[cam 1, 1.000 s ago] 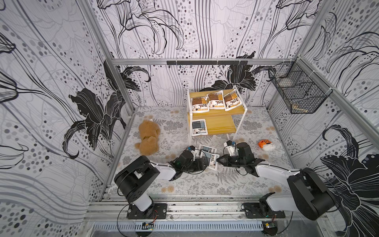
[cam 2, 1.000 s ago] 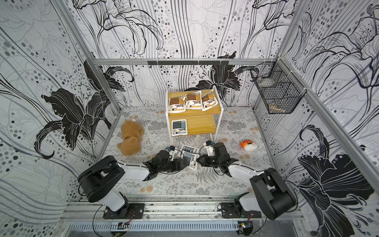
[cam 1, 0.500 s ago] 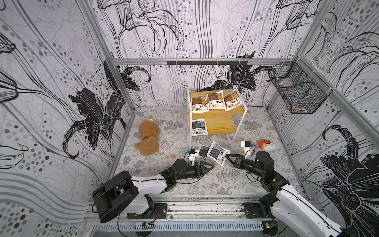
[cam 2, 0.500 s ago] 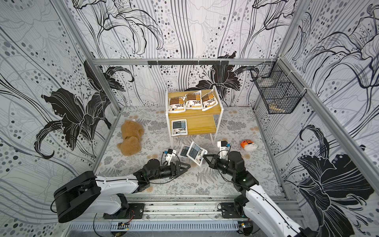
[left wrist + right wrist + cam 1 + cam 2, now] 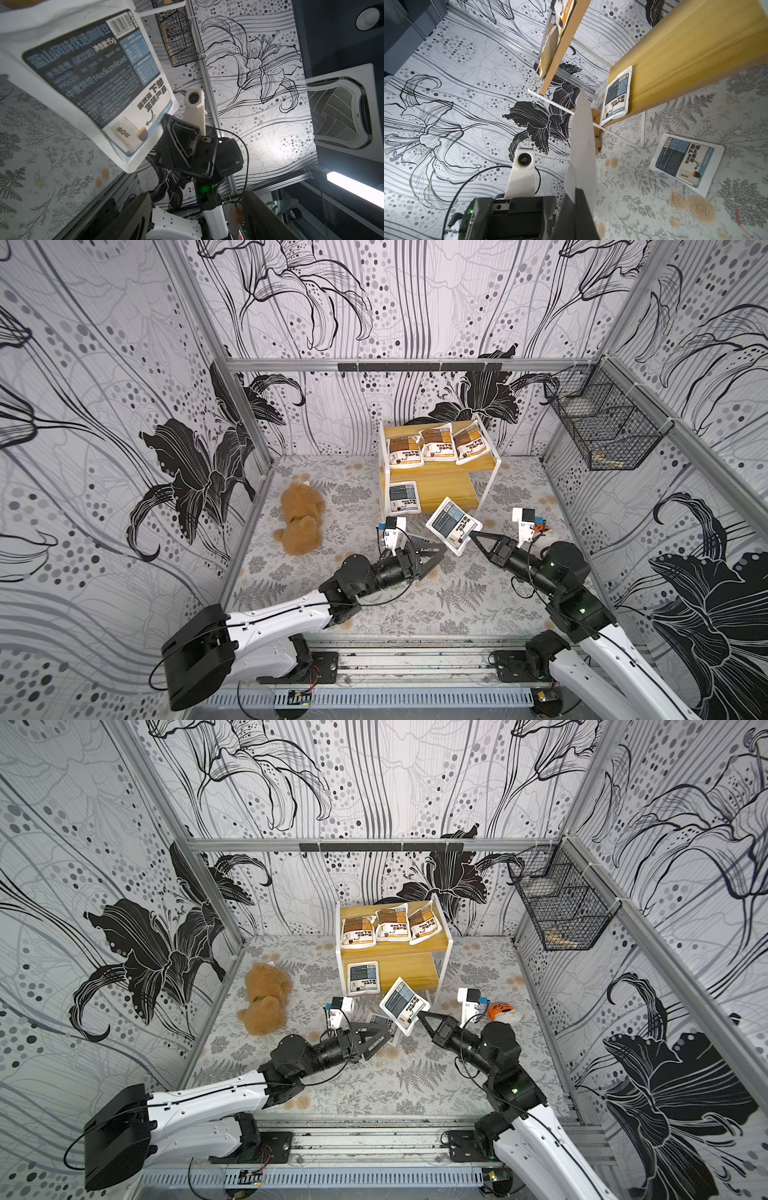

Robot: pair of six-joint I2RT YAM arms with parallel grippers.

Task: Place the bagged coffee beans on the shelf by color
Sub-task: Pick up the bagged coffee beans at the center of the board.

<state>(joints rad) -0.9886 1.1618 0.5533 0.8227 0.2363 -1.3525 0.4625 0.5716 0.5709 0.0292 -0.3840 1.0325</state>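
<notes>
Top views: placing step in hand, right jaws clenched on a corner of the grey-blue pouch (image 5: pixel 453 524) held aloft just before the shelf (image 5: pixel 478 463), left jaws released, empty; judged next: laying it on the lower board (image 5: pixel 449 489) beside its grey-blue mate (image 5: pixel 403 497).

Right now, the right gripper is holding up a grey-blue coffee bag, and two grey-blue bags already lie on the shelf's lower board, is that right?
Not quite. Only one grey-blue coffee bag lies on the shelf's lower board; both top views show it. The rest holds: the right gripper does hold up a second grey-blue bag.
</notes>
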